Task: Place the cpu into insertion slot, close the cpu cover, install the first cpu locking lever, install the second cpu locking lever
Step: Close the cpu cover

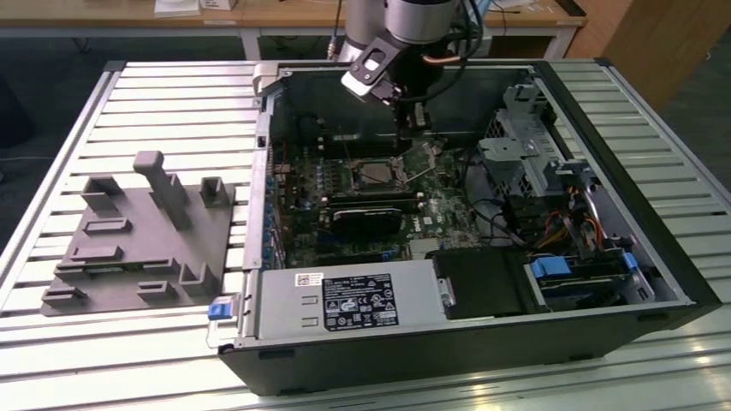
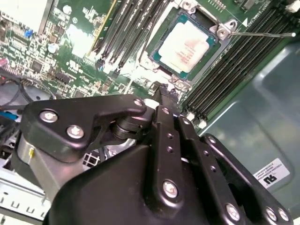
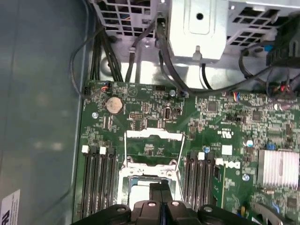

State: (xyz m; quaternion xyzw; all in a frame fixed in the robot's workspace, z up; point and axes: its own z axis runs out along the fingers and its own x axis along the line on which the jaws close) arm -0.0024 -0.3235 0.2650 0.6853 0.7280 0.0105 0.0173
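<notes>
While the slatted metal counter (image 1: 149,94) carries everything here, most of it is taken up by an open black computer case (image 1: 457,364) lying on its side. A grey moulded fixture (image 1: 126,248) sits on the counter toward the exterior view's left, well apart from the work. The arm (image 1: 417,26) reaches down into the far part of the case, above the green motherboard (image 3: 225,122). A silver power supply box (image 1: 342,304) fills the near corner of the case.

On the board, the cpu cover (image 3: 154,134) is swung open and stands clear of the insertion slot (image 3: 124,180), with circuit board showing through its cut-out window. The cpu (image 2: 186,44) already lies flat inside the slot, its dull metal top facing up. A thin wire locking lever (image 2: 262,33) sticks out sideways from one corner of the slot, unlatched.

The black jaws are closed together with nothing between them. Their tips hang just beside the slot's edge, and I cannot tell whether they touch the board.
</notes>
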